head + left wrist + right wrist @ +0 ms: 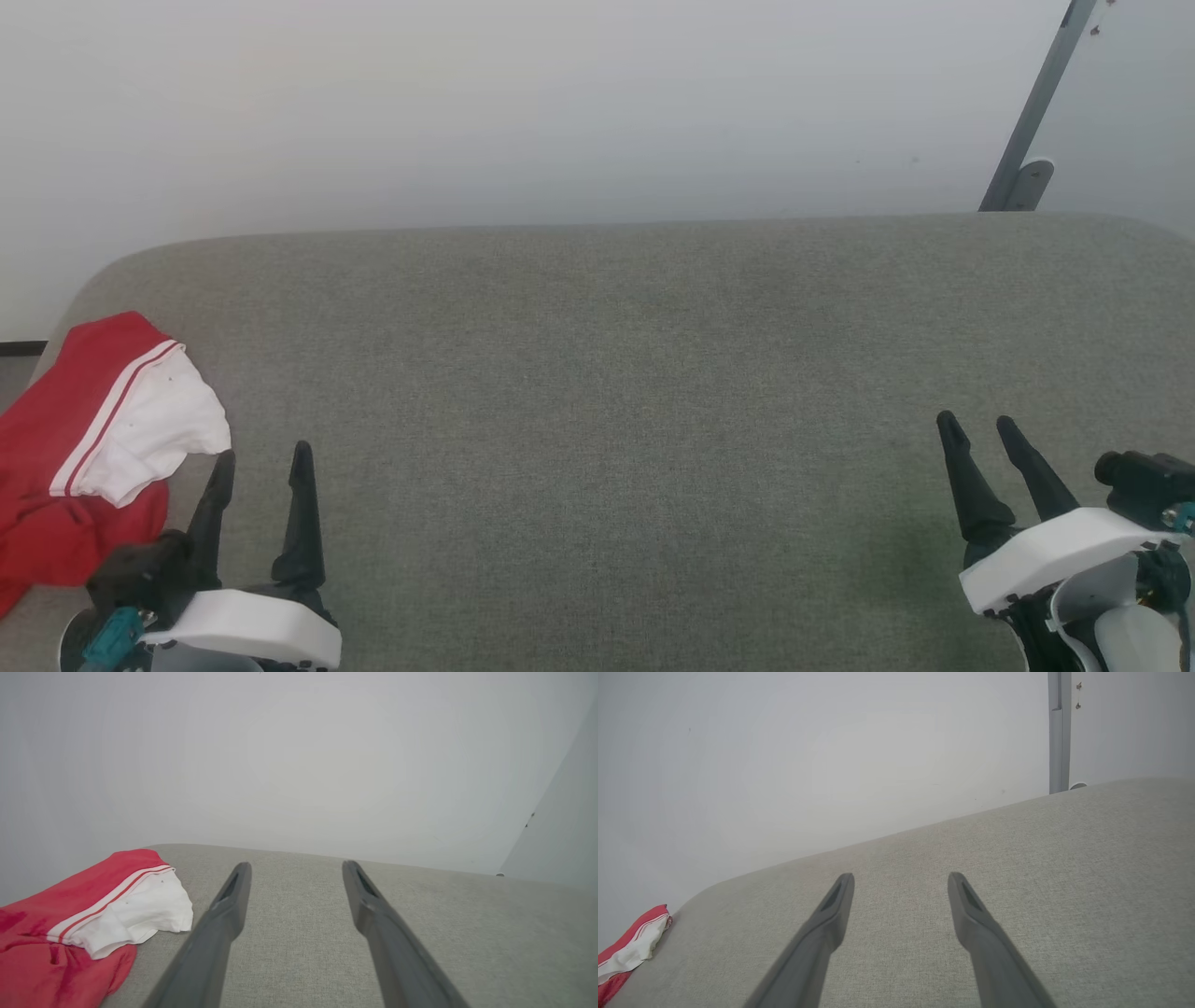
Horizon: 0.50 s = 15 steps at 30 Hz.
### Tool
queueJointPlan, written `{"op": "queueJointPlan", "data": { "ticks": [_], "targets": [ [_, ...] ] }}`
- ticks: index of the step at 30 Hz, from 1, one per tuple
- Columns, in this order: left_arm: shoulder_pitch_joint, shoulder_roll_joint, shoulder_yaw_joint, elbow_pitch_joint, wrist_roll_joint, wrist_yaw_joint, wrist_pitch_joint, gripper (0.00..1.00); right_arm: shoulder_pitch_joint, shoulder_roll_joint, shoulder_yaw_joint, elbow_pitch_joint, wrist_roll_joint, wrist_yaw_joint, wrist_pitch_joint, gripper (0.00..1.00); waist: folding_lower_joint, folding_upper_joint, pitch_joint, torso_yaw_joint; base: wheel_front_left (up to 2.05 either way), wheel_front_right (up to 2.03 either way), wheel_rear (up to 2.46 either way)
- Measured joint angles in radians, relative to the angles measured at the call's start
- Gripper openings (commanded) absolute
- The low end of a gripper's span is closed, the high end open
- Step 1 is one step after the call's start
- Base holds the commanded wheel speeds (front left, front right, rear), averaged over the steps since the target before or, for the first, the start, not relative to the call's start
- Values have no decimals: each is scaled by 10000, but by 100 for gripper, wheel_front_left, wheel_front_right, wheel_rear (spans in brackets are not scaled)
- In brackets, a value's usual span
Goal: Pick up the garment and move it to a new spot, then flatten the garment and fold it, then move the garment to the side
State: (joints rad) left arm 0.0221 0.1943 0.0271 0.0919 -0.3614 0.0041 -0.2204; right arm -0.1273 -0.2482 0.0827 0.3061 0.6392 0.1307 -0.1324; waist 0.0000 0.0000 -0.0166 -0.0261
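Observation:
The garment [84, 448], a bright-red shirt with a white, stripe-edged sleeve panel, lies crumpled at the left edge of the grey padded surface [607, 392], partly hanging off it. In the left wrist view the garment [84, 924] sits just left of my fingers; in the right wrist view the garment [630, 947] is far to the left. My left gripper [262, 455] hovers open right beside the white sleeve, apart from it, nothing between its fingers. Open and holding nothing, my right gripper [977, 425] is at the lower right, far from the cloth.
A pale wall [560, 112] rises directly behind the padded surface. A grey slanted post [1032, 121] with a foot stands at the back right. The surface curves down at its left corner, near the garment.

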Motion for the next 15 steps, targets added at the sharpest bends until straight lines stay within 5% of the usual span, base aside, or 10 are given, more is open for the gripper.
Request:
{"op": "queueJointPlan", "data": {
  "ticks": [15],
  "targets": [
    [77, 35, -15, -71, 1147, -33, -265, 100, -49, -153, 142, -2, -786, 0, -240, 100, 0, 0, -44, -9, 0, 0, 0]
  ]
}}
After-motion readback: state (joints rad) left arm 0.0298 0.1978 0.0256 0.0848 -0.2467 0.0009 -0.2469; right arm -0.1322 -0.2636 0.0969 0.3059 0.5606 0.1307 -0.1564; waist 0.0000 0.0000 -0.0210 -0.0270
